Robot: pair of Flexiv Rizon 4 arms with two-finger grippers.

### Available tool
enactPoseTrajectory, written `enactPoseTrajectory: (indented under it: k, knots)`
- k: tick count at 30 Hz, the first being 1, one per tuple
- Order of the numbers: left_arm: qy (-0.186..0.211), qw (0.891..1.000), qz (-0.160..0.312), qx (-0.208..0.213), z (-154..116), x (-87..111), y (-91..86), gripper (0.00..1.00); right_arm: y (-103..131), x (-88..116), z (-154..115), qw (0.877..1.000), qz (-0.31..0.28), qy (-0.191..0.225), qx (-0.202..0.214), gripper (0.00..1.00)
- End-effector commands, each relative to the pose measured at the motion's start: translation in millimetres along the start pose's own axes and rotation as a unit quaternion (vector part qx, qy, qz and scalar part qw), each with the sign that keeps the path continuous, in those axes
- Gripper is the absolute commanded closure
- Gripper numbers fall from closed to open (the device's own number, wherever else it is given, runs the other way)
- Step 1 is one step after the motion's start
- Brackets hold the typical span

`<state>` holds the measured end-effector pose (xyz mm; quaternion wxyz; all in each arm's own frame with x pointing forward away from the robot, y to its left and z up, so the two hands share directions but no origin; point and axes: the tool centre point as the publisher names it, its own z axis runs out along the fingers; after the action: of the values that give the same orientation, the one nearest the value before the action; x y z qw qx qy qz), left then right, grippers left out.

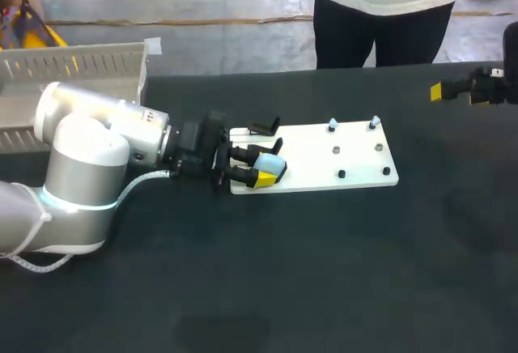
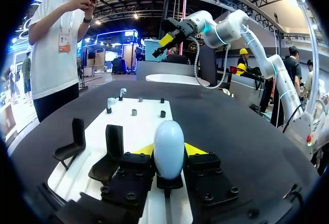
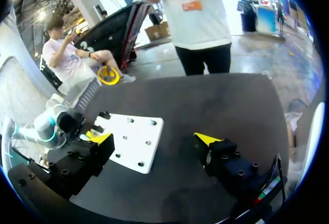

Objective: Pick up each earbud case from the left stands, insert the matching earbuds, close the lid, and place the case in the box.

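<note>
Currently my left gripper is closed on the pale blue earbud case, one yellow tip on each side of its rounded shell. The case points out ahead of the fingers, over the near end of the white board and just beside the two black stands. It has not yet lifted clear of the board. The lid looks closed, though no seam shows.

- The earbuds sit on pegs at the board's far end, well apart from the case.
- The grey box stands at the desk's far left corner.
- My right gripper is wide open and holds nothing. It hangs off to the right, away from the board.

Risks, as I judge them:
- The shell is smooth and egg-shaped and the pinch is narrow, so the case could pivot or squirt out if I swing the arm fast.
- The nearer stand is close to my finger, so a sideways pull could catch it and drag the board.
- The lid must be opened, and prying it with the other gripper may twist the case in my hold.
</note>
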<state>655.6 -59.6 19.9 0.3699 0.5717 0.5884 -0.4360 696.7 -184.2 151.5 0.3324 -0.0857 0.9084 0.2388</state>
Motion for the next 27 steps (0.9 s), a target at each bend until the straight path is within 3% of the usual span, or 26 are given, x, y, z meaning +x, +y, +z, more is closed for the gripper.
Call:
enactPoseTrajectory:
  k: [1, 6, 7, 19, 27]
  knots:
    - [-0.007, 1.000, 0.000, 0.000, 0.2, 3.6, 0.6, 0.79, -0.7, -0.1, 0.8, 1.000, 0.000, 0.000, -0.001, 0.00]
    - [-0.008, 1.000, 0.000, 0.001, 0.8, 3.0, 0.8, 0.93, -0.7, -0.1, 0.8, 1.000, 0.000, 0.000, -0.001, 0.00]
    - [-0.008, 1.000, 0.000, 0.001, 0.9, 2.6, 0.6, 1.00, -0.7, -0.1, 0.8, 1.000, 0.000, 0.000, -0.001, 0.00]
    - [-0.027, 0.998, -0.032, -0.045, -20.3, -20.9, -0.4, 1.00, -0.7, -0.1, 0.8, 1.000, 0.000, 0.000, -0.001, 0.00]
    - [-0.035, 0.998, -0.029, -0.040, -22.5, -45.8, -5.7, 1.00, 3.9, -1.2, 4.8, 1.000, -0.008, 0.003, -0.007, 0.00]
